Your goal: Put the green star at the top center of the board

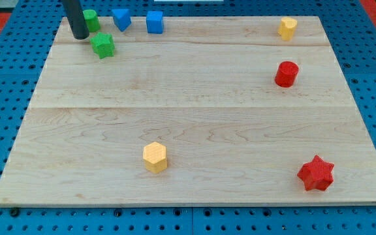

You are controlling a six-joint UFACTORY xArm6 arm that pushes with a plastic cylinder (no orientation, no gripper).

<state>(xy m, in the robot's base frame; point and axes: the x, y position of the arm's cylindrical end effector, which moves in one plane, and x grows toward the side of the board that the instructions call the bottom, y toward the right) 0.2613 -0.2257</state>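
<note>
Green star [102, 46] sits near the board's [188, 130] top-left corner, my tip [79, 36] just beside its upper left; no jaws, bare rod; star looks light, rigid, slides easily—I'd push its left face.

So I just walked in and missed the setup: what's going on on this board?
My tip sits at the board's top-left corner, just left of the green star, which I'm to push to the top center. A green cylinder is right behind the rod, with a blue block and a blue cube further right along the top edge. The star is still well left of center.
</note>
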